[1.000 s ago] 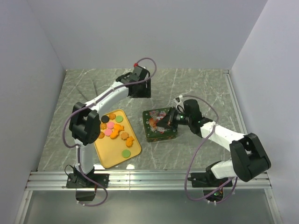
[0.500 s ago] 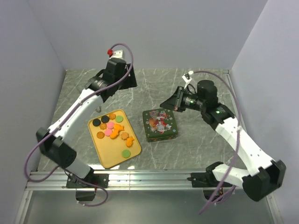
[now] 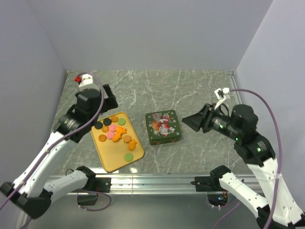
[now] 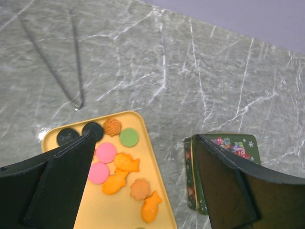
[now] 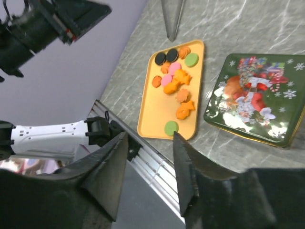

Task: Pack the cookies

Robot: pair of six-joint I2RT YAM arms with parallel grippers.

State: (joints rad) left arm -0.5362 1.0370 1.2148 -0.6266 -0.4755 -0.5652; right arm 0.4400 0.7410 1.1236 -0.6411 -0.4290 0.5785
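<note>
The cookies (image 3: pixel 114 132) lie loose on a yellow tray (image 3: pixel 116 160): orange, pink, green and dark brown pieces. To the tray's right sits a green Christmas tin (image 3: pixel 163 127) with its lid on. My left gripper (image 3: pixel 106 97) hangs open high above the tray's far end. In its wrist view the left gripper (image 4: pixel 144 137) frames the cookies (image 4: pixel 116 164) and the tin (image 4: pixel 231 143), holding nothing. My right gripper (image 3: pixel 193 121) hovers open to the right of the tin. The right gripper (image 5: pixel 150 136) is empty and looks down on cookies (image 5: pixel 174 78), tray (image 5: pixel 157 114) and tin (image 5: pixel 255 98).
An aluminium rail (image 3: pixel 152 183) runs along the table's near edge, with both arm bases on it. Grey walls close in the left, back and right sides. The raised left arm (image 5: pixel 47 24) shows in the right wrist view.
The right gripper has left the tin, risen and pulled back to the right, and opened. The left arm has swung left and up from behind the tin, and its jaws have spread wider.
</note>
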